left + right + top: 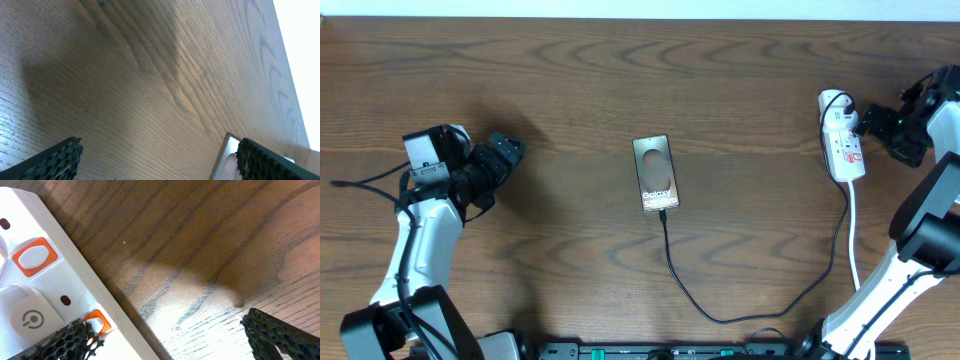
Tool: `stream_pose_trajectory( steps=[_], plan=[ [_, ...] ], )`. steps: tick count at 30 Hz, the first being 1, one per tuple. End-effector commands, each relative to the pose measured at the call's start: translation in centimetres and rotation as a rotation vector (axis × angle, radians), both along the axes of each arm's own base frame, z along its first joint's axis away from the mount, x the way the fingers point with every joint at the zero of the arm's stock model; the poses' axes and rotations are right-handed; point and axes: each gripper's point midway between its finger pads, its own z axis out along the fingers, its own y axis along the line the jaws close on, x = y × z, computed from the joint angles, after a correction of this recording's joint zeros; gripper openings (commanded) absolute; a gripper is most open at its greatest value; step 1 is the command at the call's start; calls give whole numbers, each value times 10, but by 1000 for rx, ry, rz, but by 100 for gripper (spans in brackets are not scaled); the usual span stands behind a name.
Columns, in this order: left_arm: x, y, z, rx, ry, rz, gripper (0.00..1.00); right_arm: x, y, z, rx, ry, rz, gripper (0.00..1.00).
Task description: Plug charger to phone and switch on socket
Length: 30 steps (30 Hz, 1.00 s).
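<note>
Right gripper (172, 339): fingers wide apart and holding nothing. It hangs at the socket's edge at the tabletop's far right, with one finger over the white casing.
Left gripper (162, 162): fingers likewise spread and empty, over bare wood at the left, well apart from the phone.
Tabletop (570, 80): dark wood grain, which looks smooth enough for flat things to skid on.
Socket (844, 140): narrow white strip at the far right, with a white plug at its top end and a white cord (851, 225) trailing toward the near edge. Judged light and rigid. A sideways shove could shift it, so any press should come straight down.
Phone (655, 172): lies flat at the centre, glossy face up, one short edge toward the robot. Judged stiff, light and slippery. It is best braced by its long edges so it does not slide away from the plug.
Charger (666, 240): thin black cable looping from the socket's far end, along the front and up to the phone. It looks limp, so a hold mid-cable would give little control.
Switch (34, 256): orange rocker on the socket, close to the right gripper. Whether it is on or off cannot be told. It is a small target that likely suits one fingertip.
Plug tip (663, 213): meets the phone's near edge, but whether it is seated cannot be told. Probably the charger's one stiff part, so the place to pinch is just behind it.
</note>
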Motion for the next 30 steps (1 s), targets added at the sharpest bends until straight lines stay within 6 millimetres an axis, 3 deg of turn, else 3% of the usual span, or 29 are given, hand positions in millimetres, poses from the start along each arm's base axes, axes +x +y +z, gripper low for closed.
stream_pose_trajectory(
  steps=[1,6,12,18,22,25,30],
  plan=[
    [1,3,0,17,-2,-2,98,-7,34,-24,60,66,62,99],
    [1,3,0,17,-2,-2,98,-14,36,-38,80,109,58,99],
    [1,3,0,17,-2,-2,98,-16,51,-38,158,109,69,99],
    [1,3,0,17,-2,-2,98,-21,49,-39,143,131,64,99],
    [1,3,0,17,-2,-2,98,-29,36,-40,73,180,50,99],
    [1,3,0,17,-2,-2,98,-36,20,-19,20,215,29,99],
    [1,3,0,17,-2,-2,98,-36,18,29,-12,193,128,99]
  ],
)
